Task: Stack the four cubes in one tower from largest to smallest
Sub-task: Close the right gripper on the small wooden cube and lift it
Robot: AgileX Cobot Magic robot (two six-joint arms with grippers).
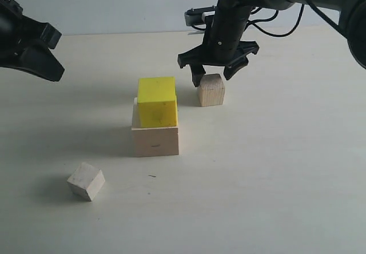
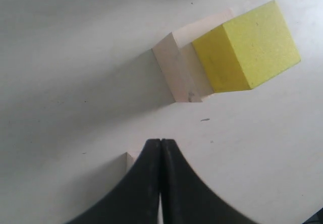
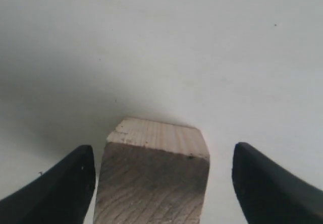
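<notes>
With the right gripper [image 1: 213,78] wide open and empty around the smaller tan wooden cube [image 1: 211,91], upper centre-right, the next move is closing, then lifting it onto the bright yellow cube [image 1: 157,101].

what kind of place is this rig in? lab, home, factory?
Probably a lab test bench: bare pale tabletop, plain wall behind, the left gripper and right gripper over it, and only plain blocks, like the yellow cube on the large pale cube.
</notes>
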